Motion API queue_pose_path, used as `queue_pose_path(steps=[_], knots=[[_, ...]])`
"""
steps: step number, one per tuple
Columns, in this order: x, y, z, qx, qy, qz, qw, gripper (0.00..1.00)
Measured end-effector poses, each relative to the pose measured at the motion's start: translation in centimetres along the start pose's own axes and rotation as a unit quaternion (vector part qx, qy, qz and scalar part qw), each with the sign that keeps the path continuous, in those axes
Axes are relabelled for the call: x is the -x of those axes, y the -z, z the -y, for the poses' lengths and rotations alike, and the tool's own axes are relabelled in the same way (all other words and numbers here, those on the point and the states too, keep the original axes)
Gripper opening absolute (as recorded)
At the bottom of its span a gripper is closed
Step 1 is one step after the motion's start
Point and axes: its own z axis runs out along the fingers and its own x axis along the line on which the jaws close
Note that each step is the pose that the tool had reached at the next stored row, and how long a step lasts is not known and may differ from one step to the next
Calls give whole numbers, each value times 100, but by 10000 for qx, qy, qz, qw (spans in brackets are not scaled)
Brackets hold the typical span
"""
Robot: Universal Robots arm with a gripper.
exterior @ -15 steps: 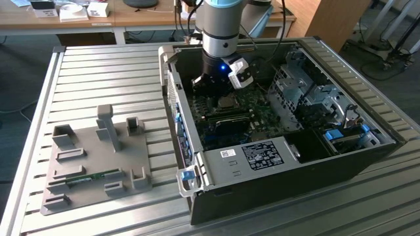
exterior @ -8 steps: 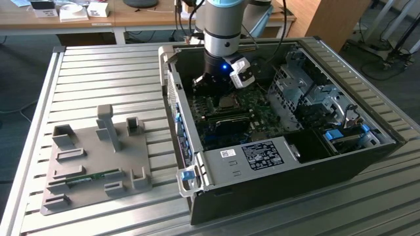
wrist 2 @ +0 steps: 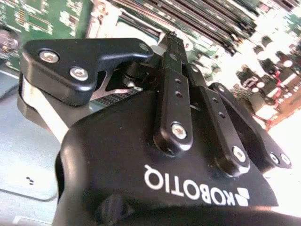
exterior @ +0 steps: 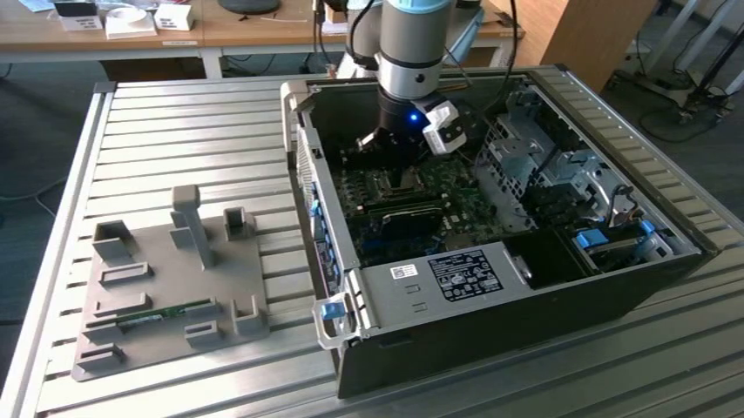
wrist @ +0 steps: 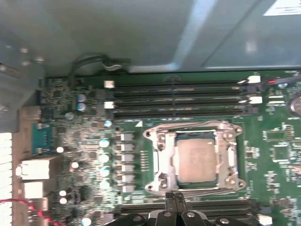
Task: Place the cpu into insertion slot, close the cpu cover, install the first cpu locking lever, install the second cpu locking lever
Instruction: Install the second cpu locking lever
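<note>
Inside the insertion slot (wrist: 195,160) your cpu (wrist: 196,161) already sits, with the cpu cover (wrist: 162,157) down. Your gripper (wrist: 174,197) hovers at the socket's edge, fingers pressed together on nothing; both levers look lowered.

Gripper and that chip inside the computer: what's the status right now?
Gripper shut, empty, at the socket's edge. Cpu seated in the insertion slot, cpu cover down over it. Nothing in the way.

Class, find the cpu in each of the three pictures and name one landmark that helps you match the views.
Exterior view: the cpu sits on the green board inside the open case, just under the hand.
First wrist view: cpu with the cpu cover around it, close ahead of the hand.
Second wrist view: I cannot make it out behind the hand.
Shared landmark: the long black memory slots beside the socket.
</note>
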Motion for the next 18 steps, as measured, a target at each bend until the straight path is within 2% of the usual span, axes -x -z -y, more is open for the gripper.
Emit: queue_pose_path(steps=[4,7,12,18], knots=[[125,-11,-6,0,0,0,10000,10],[184,-16,-10,0,0,0,10000,10],[187,-19,-90,0,0,0,10000,10],[208,-21,-129,4,65,-2,10000,10]])
